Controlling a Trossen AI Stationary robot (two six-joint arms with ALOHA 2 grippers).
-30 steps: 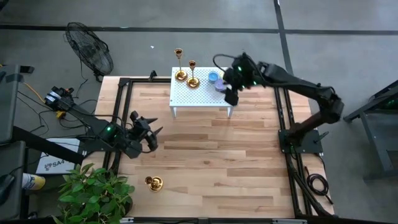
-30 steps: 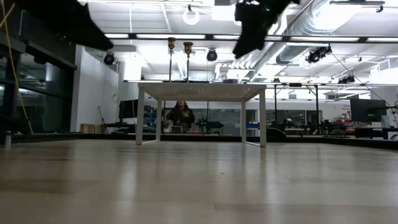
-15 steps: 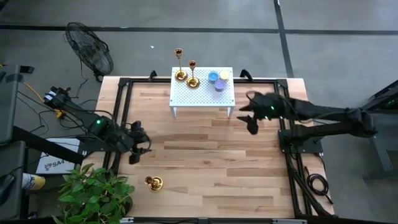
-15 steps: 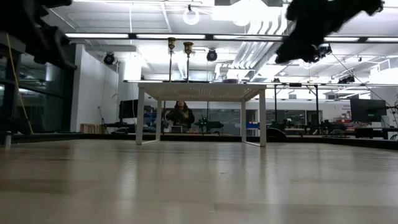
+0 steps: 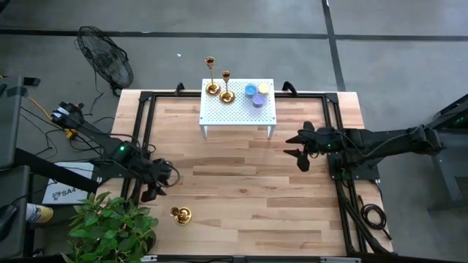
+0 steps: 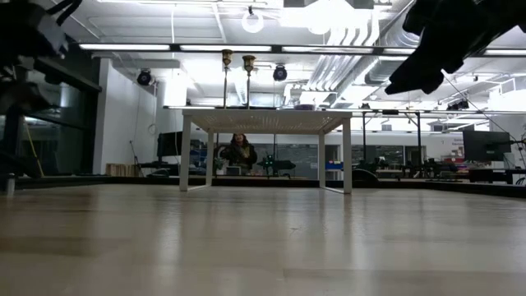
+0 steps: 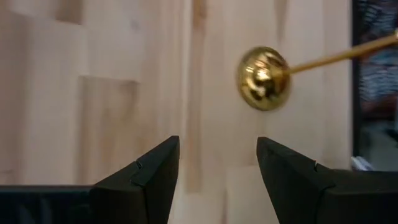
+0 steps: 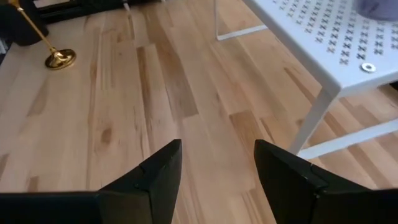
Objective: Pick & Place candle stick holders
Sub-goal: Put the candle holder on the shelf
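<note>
Wooden planks make up the tabletop (image 5: 241,190), framed by dark rails, with concrete floor around it. At the upper middle of the high view stands a small white perforated stand (image 5: 234,109). On its left end are two gold holders, one at the far corner (image 5: 211,80) and one just beside it, nearer the middle (image 5: 227,89). Three small candles (image 5: 256,93) sit close together on the stand's right end. The low view shows the two holders' thin stems rising above the stand's top (image 6: 234,70).

A third holder (image 5: 180,215) stands alone on the planks at the lower left of the high view, near a potted plant (image 5: 110,226) at the table's corner. A fan (image 5: 106,62) sits on the floor at the upper left.

The left gripper (image 5: 155,191) hangs over the planks at the left edge of the table, just above and left of the third holder in the frame, not touching it. In the left wrist view its fingers (image 7: 140,180) are spread apart with bare wood between them, and the holder's round base (image 7: 263,79) shows beyond them, apart from both.

The right gripper (image 5: 300,150) hovers over the planks right of centre, below and right of the stand, holding nothing. In the right wrist view its fingers (image 8: 152,180) are spread, with the stand's leg (image 8: 314,124) nearby and the third holder (image 8: 59,57) far off in the upper left.
</note>
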